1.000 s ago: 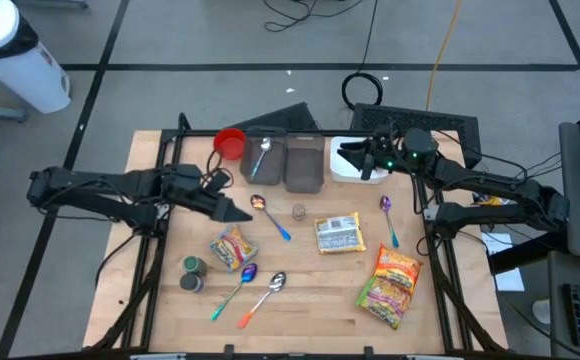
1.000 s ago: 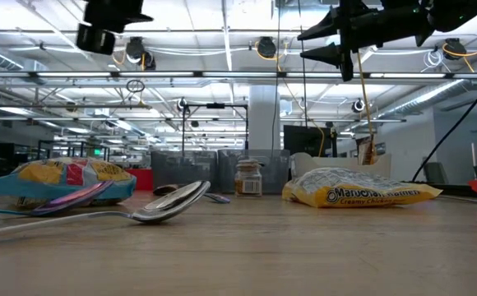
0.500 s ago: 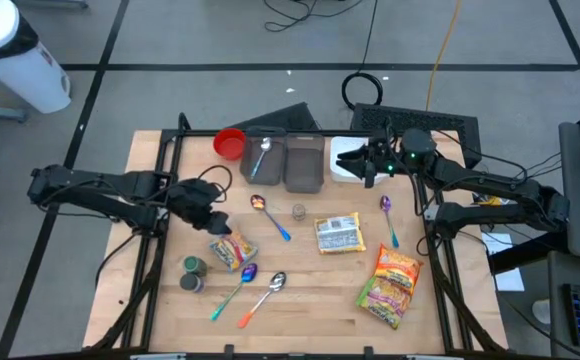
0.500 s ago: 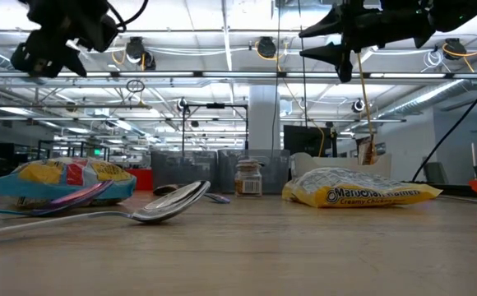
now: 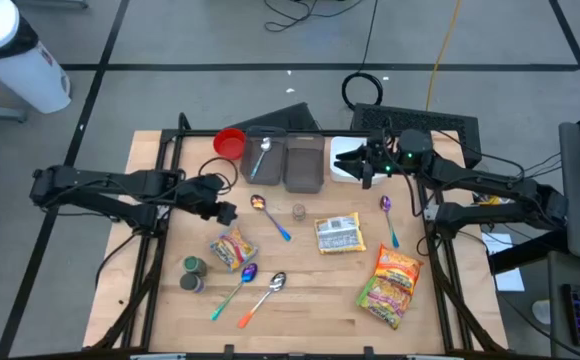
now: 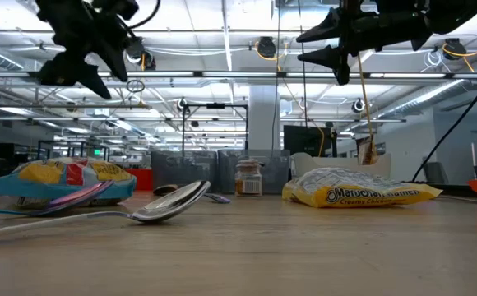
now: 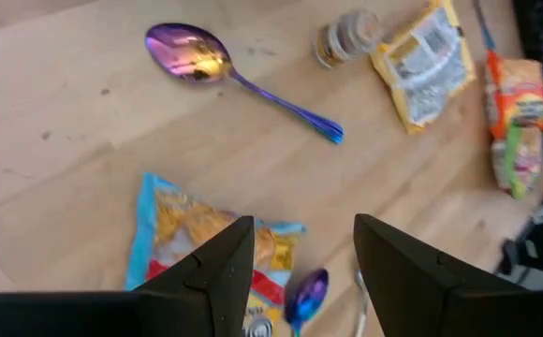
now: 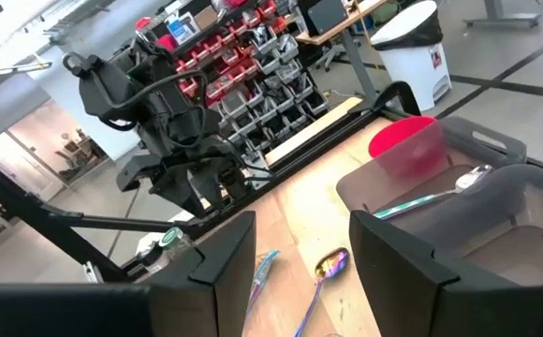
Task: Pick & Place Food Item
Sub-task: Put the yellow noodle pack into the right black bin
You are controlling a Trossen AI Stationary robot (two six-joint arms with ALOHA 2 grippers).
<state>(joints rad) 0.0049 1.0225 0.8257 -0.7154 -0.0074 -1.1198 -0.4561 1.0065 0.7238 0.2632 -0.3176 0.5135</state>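
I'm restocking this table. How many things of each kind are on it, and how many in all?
Spoons: 5
Food packets: 4
Grey bins: 2
Jars and tins: 3
Red cup: 1
White dish: 1
Total: 16

Five spoons: one in the left bin [image 5: 263, 157], one iridescent [image 5: 269, 215], one purple [image 5: 388, 219], two by the near edge [image 5: 252, 292]. Four food packets [image 5: 338, 234]. Two gray bins [image 5: 304, 164]. Two small jars [image 5: 192, 273], one spice jar [image 5: 298, 211], one red cup [image 5: 230, 143], one white dish [image 5: 345, 170].
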